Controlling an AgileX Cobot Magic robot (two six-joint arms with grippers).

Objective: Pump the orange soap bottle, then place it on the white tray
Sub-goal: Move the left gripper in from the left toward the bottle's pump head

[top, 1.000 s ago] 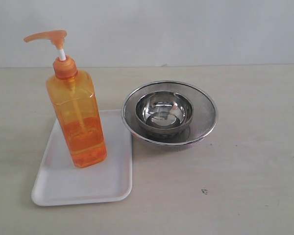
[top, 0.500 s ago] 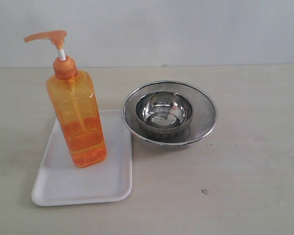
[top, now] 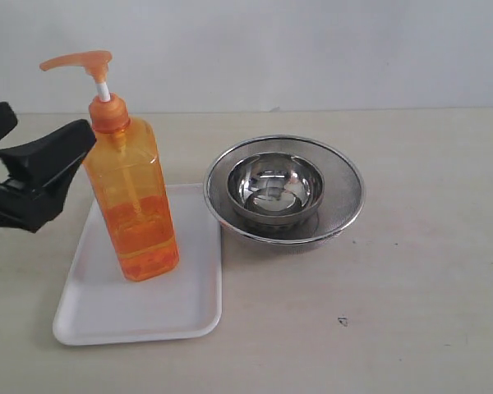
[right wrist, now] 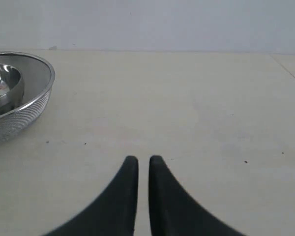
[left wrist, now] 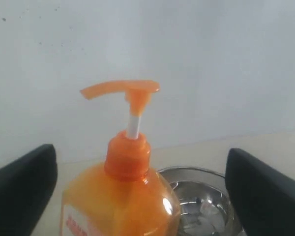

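You are looking at a pale table (top: 411, 271) that is carrying everything. The white tray (top: 107, 316) is lying flat on its left part, and a steel mesh strainer (top: 349, 176) is sitting just beside the tray's far right corner. The orange soap bottle (top: 131, 205) is standing upright on the tray (pump head raised, spout pointing left). A small steel bowl (top: 279, 187) is resting inside the strainer. Your left claw (top: 53, 119) is hanging by the bottle's shoulder, fingers (left wrist: 24, 187) spread wide on either side, gripping nothing. Your right claw (right wrist: 143, 160) is hovering over bare table, clenched on nothing.
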